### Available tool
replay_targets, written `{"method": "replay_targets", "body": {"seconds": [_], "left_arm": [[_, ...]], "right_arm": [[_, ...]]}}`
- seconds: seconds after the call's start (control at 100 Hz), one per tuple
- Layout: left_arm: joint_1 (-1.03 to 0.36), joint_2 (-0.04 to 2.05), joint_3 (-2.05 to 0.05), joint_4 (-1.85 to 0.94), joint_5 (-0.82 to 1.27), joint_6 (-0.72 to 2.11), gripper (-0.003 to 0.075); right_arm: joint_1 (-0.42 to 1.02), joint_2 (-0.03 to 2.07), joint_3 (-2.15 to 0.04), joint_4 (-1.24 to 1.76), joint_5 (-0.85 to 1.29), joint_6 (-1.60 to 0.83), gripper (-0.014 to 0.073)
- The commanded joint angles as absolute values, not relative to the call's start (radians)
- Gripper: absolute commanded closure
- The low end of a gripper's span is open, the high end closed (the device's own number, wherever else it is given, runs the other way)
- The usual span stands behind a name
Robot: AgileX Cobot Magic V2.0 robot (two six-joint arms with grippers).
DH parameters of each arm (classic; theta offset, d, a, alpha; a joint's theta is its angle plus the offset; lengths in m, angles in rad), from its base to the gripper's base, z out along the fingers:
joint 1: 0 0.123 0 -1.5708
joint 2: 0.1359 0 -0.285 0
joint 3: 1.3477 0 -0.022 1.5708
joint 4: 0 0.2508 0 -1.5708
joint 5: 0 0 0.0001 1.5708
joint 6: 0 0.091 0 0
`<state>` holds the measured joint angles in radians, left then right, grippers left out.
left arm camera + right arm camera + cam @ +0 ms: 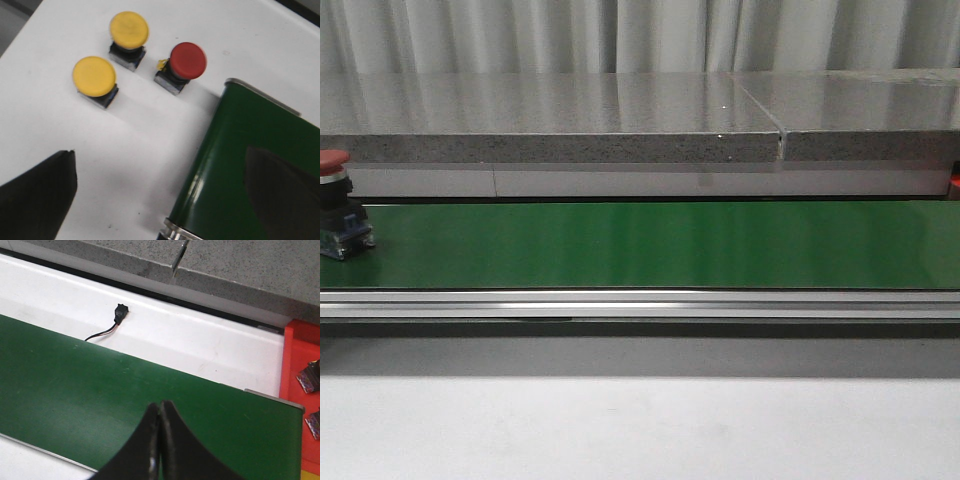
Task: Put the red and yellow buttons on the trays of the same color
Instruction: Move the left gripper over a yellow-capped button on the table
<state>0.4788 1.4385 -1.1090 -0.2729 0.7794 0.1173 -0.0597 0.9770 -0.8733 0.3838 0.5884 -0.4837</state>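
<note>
On the white table past the end of the green belt (250, 150), the left wrist view shows two yellow buttons (94, 76) (129, 30) and a red button (188, 60), each upright on a dark base. My left gripper (160, 200) hangs open above the table and the belt's end, well short of the buttons, with nothing between its fingers (40, 192). In the front view a red button (334, 165) stands at the far left on the belt (660, 245). My right gripper (160, 407) is shut and empty over the belt (100, 390). A red tray (295, 360) lies beyond the belt's other end.
A grey stone shelf (620, 115) runs behind the conveyor, and an aluminium rail (640, 303) runs along its front. A small black connector with a wire (119, 314) lies on the white strip behind the belt. Small parts (310, 376) lie in the red tray. Neither arm shows in the front view.
</note>
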Motion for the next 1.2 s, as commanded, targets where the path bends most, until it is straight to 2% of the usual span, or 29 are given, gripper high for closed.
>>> {"method": "replay_targets", "body": {"seconds": [0.0,0.26,0.71,1.19], "left_arm": [[0.513,1.434,-1.115,-0.287,0.704,0.108,0.005],[0.522,1.548,-1.114,-0.287,0.655,0.108,0.005],[0.522,1.726,-1.136,-0.285,0.436,0.108,0.005],[0.522,1.861,-1.276,-0.285,0.465,0.108,0.005]], "right_arm": [[-0.058,0.959,-0.91,0.394,0.533,-0.493,0.0662],[-0.058,0.959,-0.91,0.394,0.533,-0.493,0.0662],[-0.058,0.959,-0.91,0.394,0.533,-0.493,0.0662],[-0.058,0.959,-0.91,0.394,0.533,-0.493,0.0662]]}}
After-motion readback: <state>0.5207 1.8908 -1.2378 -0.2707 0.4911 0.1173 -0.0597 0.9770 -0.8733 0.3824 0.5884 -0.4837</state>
